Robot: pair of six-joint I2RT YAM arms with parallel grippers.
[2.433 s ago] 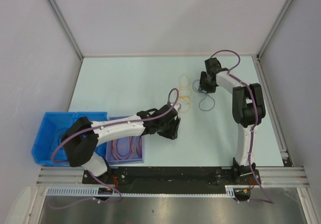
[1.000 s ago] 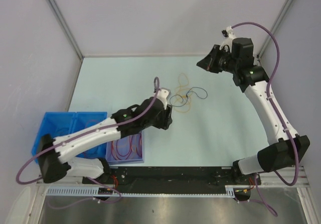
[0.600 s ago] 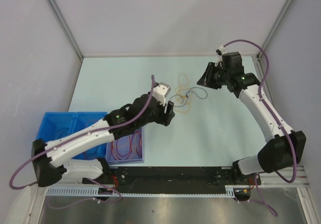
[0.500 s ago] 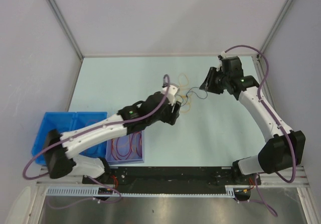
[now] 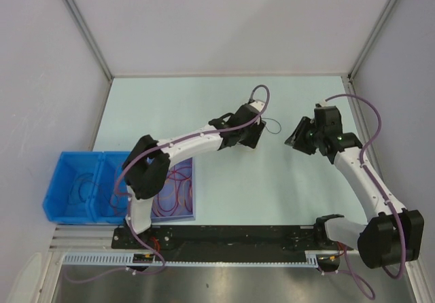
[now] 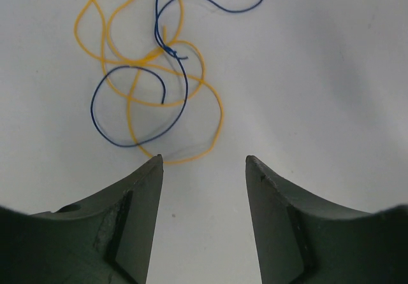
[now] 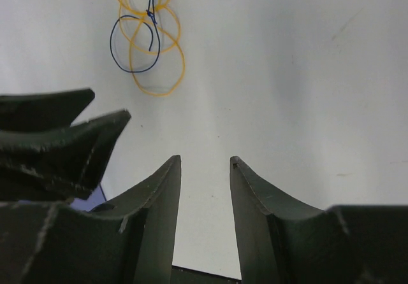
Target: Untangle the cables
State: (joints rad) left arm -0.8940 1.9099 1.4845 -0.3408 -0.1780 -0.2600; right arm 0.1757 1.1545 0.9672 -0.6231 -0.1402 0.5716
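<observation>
Left arm [image 5: 194, 138] stretched forward-right, jaws apart, empty; right arm [image 5: 360, 177] angled leftward, jaws apart, empty.

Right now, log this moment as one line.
left hand: open, empty | right hand: open, empty | cables: orange and blue, tangled, ungripped

White arm links [image 5: 194, 138], black joints [image 5: 146, 175], purple cable [image 5: 261, 87] looped alongside; dark scuffed tapered fingers [image 6: 137, 207].

orange loops [image 6: 221, 115] and blue wire [image 6: 92, 109] knotted together, lying flat
</observation>
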